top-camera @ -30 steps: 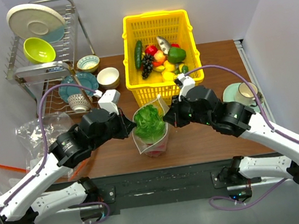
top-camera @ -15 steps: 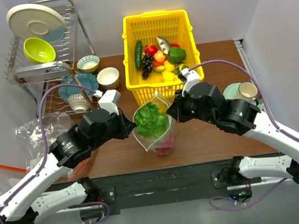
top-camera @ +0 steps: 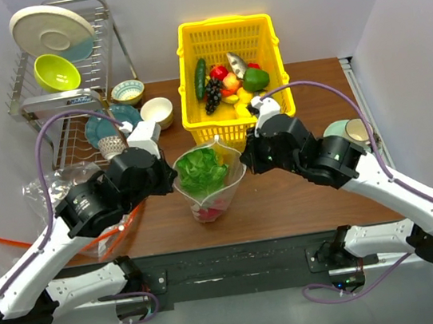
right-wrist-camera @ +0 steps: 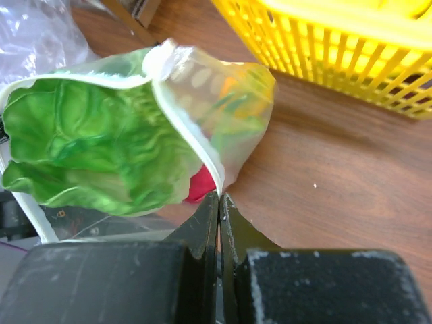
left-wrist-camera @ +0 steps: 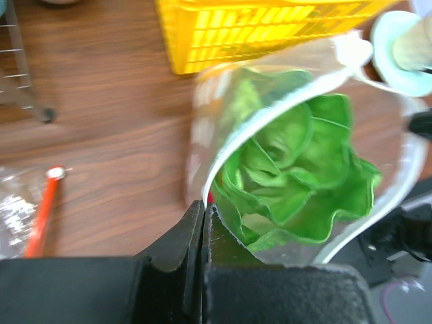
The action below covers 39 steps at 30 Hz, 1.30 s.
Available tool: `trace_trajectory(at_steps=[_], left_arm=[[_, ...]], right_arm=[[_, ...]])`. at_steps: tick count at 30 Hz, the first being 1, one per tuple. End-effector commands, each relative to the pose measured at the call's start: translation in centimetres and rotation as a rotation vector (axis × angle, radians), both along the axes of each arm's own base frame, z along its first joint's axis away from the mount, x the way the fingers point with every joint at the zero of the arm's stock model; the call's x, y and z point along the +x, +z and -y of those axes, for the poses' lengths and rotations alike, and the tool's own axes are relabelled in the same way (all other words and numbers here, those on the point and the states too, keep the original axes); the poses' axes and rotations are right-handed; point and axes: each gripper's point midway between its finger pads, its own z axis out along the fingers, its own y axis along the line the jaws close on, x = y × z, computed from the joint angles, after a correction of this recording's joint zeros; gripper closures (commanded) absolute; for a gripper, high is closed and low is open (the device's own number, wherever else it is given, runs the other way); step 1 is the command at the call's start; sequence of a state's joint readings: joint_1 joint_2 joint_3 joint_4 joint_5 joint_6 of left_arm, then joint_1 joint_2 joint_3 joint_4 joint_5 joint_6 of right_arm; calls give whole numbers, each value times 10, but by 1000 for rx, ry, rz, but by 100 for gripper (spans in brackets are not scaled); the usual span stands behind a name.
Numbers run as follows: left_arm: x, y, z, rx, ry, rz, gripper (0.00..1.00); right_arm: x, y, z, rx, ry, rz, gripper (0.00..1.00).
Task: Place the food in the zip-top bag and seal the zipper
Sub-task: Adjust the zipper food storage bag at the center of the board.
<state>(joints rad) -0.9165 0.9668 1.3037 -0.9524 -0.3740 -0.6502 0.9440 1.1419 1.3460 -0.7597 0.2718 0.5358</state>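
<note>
On the wooden table (top-camera: 302, 198), bare wood shows right of the zip-top bag (top-camera: 220, 198), which is near the yellow basket (top-camera: 223, 22). The bag's mouth is wide open, with lettuce (top-camera: 200, 170) inside. The left gripper (left-wrist-camera: 204, 206) and right gripper (right-wrist-camera: 219, 198) are each closed on an opposite rim edge.

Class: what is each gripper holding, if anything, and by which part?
Both hold the zip-top bag by its mouth edge: the left gripper its left side, the right gripper its right side.

Yellow basket (top-camera: 221, 23) sat top centre on the table (top-camera: 310, 84). Upper left, the rack (top-camera: 104, 24) carried a white plate (top-camera: 48, 28) and green bowl (top-camera: 56, 72). A cup (top-camera: 355, 130) stood at right.
</note>
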Motion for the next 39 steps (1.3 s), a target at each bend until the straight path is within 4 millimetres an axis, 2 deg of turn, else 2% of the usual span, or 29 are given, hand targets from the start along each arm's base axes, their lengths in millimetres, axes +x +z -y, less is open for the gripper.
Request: trace_trajectory(at_steps=[1, 4, 5, 6, 7, 8, 10, 11, 12, 14, 15, 17, 18, 20, 21, 23, 24, 26, 29, 30, 33, 39], left_arm=[[6, 23, -36, 91, 112, 63, 100], [6, 38, -39, 105, 100, 84, 100], [4, 40, -45, 132, 112, 81, 100], [8, 59, -51, 128, 146, 115, 100], [9, 67, -56, 137, 157, 128, 100], [9, 74, -59, 141, 167, 139, 100], [10, 78, -58, 131, 166, 145, 100], [13, 78, -49, 93, 153, 155, 100], [7, 49, -35, 96, 84, 104, 100], [10, 28, -12, 30, 30, 95, 100], [4, -13, -8, 53, 1, 34, 100], [5, -32, 3, -4, 1, 21, 100], [3, -44, 1, 9, 1, 7, 100], [3, -41, -10, 49, 32, 4, 100], [9, -19, -16, 43, 71, 45, 100], [8, -2, -26, 74, 86, 66, 100], [10, 18, -28, 56, 94, 94, 100], [8, 26, -30, 59, 92, 99, 100], [6, 23, -19, 11, 53, 92, 100], [1, 11, -13, -1, 17, 70, 100], [-1, -1, 0, -40, -27, 60, 100], [1, 4, 4, -54, -32, 67, 100]], right_arm=[[11, 42, 7, 36, -38, 114, 100], [7, 39, -24, 113, 41, 58, 100], [-2, 26, -49, 151, 123, -28, 100], [-5, 16, -65, 168, 169, -72, 100], [-5, 19, -82, 214, 205, -80, 100], [-8, 8, -99, 229, 241, -134, 100], [-13, 16, -115, 284, 296, -141, 100], [-13, 19, -117, 292, 299, -138, 100], [-8, 30, -114, 300, 279, -104, 100], [-5, 37, -104, 269, 256, -67, 100], [-3, 50, -96, 270, 235, -31, 100], [-2, 53, -86, 243, 217, -8, 100], [-4, 54, -81, 246, 213, -3, 100], [-7, 53, -81, 255, 218, -4, 100], [-8, 45, -81, 244, 221, -20, 100], [-11, 38, -81, 240, 227, -37, 100], [-11, 31, -81, 230, 228, -45, 100], [-12, 29, -79, 230, 227, -47, 100], [-12, 22, -71, 216, 205, -44, 100], [-12, 17, -69, 206, 196, -48, 100], [-14, 14, -62, 197, 184, -44, 100], [-17, 7, -60, 177, 194, -60, 100]])
